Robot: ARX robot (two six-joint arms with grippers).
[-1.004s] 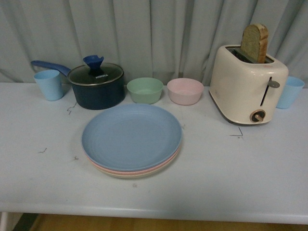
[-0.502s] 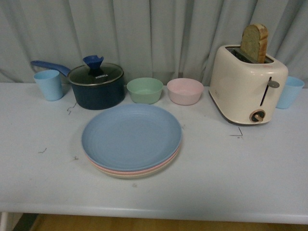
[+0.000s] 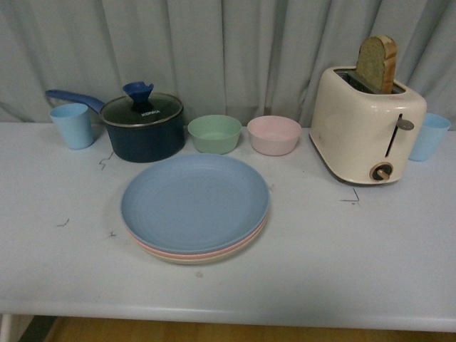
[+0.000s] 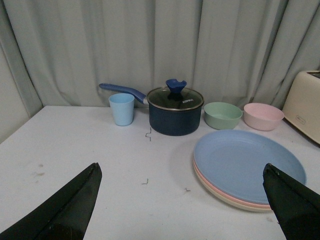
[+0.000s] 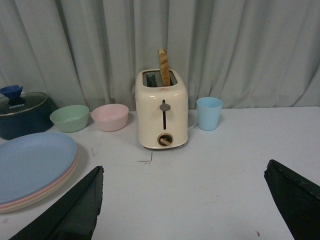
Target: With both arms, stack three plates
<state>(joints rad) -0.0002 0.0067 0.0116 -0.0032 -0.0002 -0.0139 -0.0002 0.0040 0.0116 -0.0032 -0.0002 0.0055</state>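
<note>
Plates (image 3: pixel 194 203) sit stacked, blue on top, before the pot (image 3: pixel 142 128); both grippers (image 4: pixel 182 200) (image 5: pixel 182 202) gape wide, empty, well apart from them.

Three matte, smooth plates, the blue plate (image 3: pixel 194 201) topping the pink plate (image 3: pixel 246 244) and cream plate (image 3: pixel 196 259), sit on a matte pale table (image 3: pixel 370 256) with small scuffs. The far-left saucepan (image 3: pixel 142 135) looks dark enamelled with a glossy glass lid (image 3: pixel 142 110). The toaster (image 3: pixel 365 127) has a satin cream shell. Cloth curtains (image 3: pixel 228 50) hang behind.
</note>
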